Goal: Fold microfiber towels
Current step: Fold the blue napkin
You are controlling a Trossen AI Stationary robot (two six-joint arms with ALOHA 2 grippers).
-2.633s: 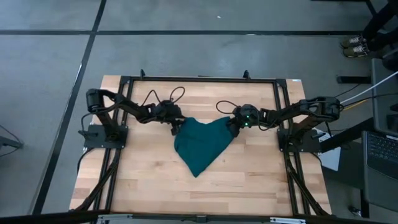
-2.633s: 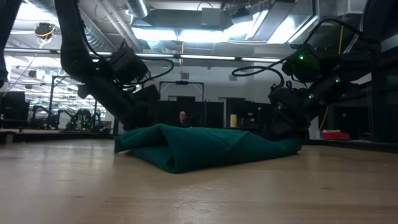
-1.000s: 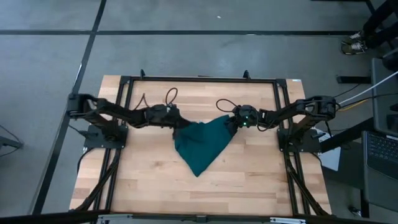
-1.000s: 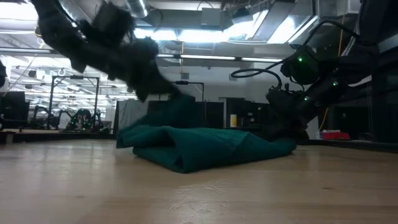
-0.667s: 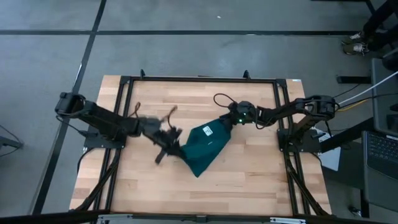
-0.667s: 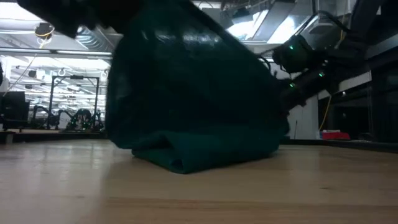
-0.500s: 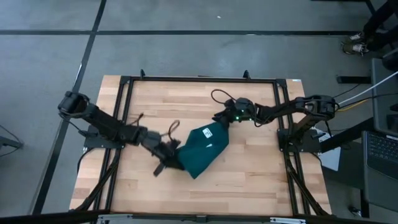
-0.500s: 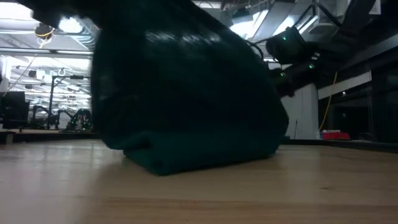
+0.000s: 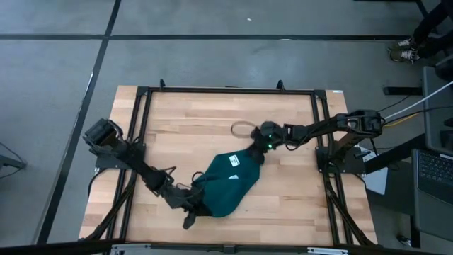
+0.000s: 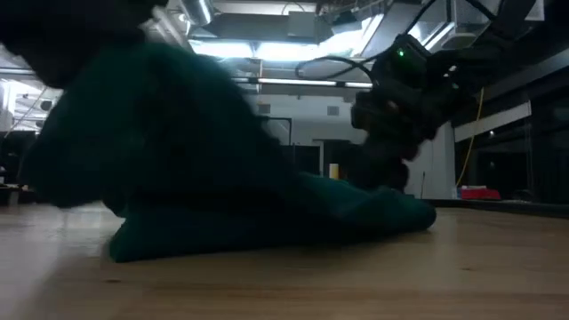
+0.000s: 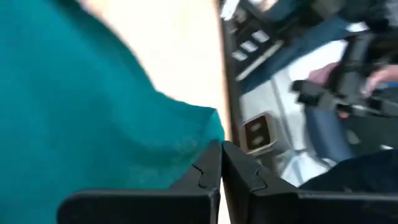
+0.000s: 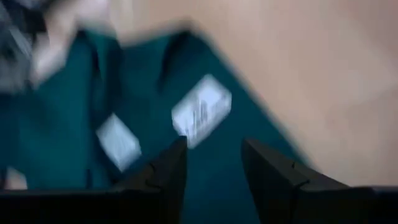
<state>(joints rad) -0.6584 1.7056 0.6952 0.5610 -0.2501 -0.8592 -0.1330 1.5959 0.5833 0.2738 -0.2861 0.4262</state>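
Note:
The dark teal towel (image 9: 228, 183) lies bunched at the table's middle, with a white tag (image 9: 235, 161) showing on top. My left gripper (image 9: 196, 203) is at the towel's near left end, shut on the cloth; it also shows in the left wrist view (image 11: 221, 163). That end stands raised in the low view (image 10: 133, 142). My right gripper (image 9: 258, 151) is open just above the towel's far right end (image 10: 400, 209). In the right wrist view (image 12: 214, 165) the cloth and tag (image 12: 202, 117) show past its spread fingers. My left gripper pinches the towel's edge beside a corner (image 11: 198, 134) between its two shut fingers. One layer or several, I cannot tell. That end is lifted off the table, and the towel's far right part (image 10: 373, 213) lies on the wood.
The wooden table top (image 9: 283, 205) has bare room near, left and far of the towel. A black metal frame (image 9: 226, 91) runs around the table's edges. A loose cable loop (image 9: 242, 129) lies by the right arm.
My left gripper has swung from the table's far left toward its near edge, carrying the towel's left corner up and over. The towel has folded over itself, and its tag now shows on top. My right gripper has risen, then come down a little toward the near edge.

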